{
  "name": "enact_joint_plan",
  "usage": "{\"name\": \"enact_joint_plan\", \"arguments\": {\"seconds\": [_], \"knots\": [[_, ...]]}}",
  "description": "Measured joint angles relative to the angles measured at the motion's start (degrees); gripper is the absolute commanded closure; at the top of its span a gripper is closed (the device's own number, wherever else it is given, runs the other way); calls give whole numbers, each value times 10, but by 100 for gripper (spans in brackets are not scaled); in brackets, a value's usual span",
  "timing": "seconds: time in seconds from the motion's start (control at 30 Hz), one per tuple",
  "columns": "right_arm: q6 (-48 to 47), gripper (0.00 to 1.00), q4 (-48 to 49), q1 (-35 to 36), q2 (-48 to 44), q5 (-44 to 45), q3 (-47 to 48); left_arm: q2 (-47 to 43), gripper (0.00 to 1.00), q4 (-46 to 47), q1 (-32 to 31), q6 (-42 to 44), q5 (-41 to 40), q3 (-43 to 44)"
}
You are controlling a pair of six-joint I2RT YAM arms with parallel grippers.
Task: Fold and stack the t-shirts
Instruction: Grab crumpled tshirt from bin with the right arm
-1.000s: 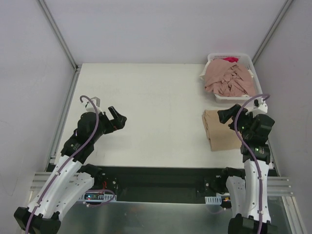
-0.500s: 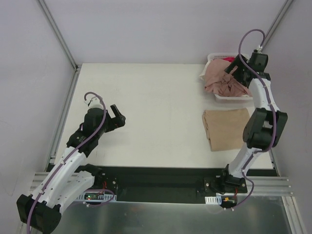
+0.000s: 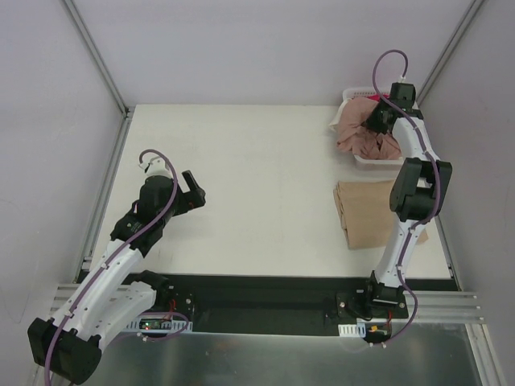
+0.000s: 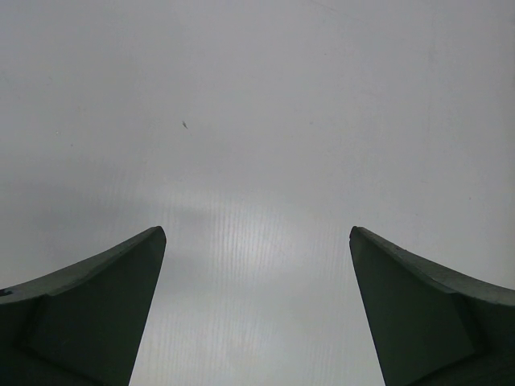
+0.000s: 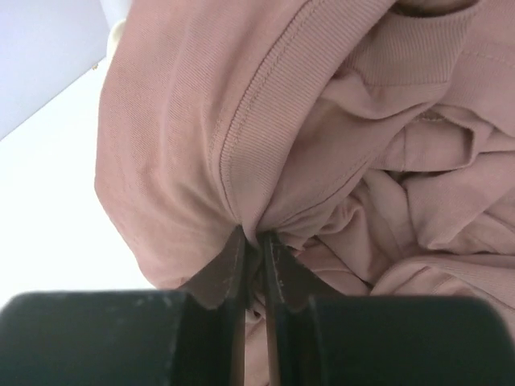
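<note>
Dusty-pink tee (image 5: 185, 121), plain cloth with ribbed seams, is heaped in the white slatted basket (image 3: 380, 163), a sliver of magenta cloth (image 3: 372, 98) peeking behind. The folded tee (image 3: 366, 213) is plain tan. Off-white worktop (image 3: 257, 177). Left fingers (image 4: 88, 314) dark green, right fingers (image 5: 229, 273) nearly black.

Item: two arms, left arm (image 3: 109, 277) and right arm (image 3: 396, 245). White shell links with black joint housings and black bases. A purple cable (image 3: 157, 211) runs along each. Fingers (image 4: 88, 314) are dark and wedge-shaped, tapering to narrow tips.
</note>
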Motion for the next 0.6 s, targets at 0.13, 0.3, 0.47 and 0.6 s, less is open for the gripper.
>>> {"name": "enact_joint_plan", "arguments": {"seconds": [0.13,0.3,0.47,0.6], "knots": [[-6,99,-5,2,-8,6,1,-5,1,0,0,0,0,0],[-38,99,-23,10,-93,33,-29,-26,1,-1,0,1,5,0],[-84,99,-26,39,-275,41,-68,-47,1,2,0,-5,26,-12],[-120,99,-22,87,-410,29,-74,-54,1,0,0,-11,43,-30]]}}
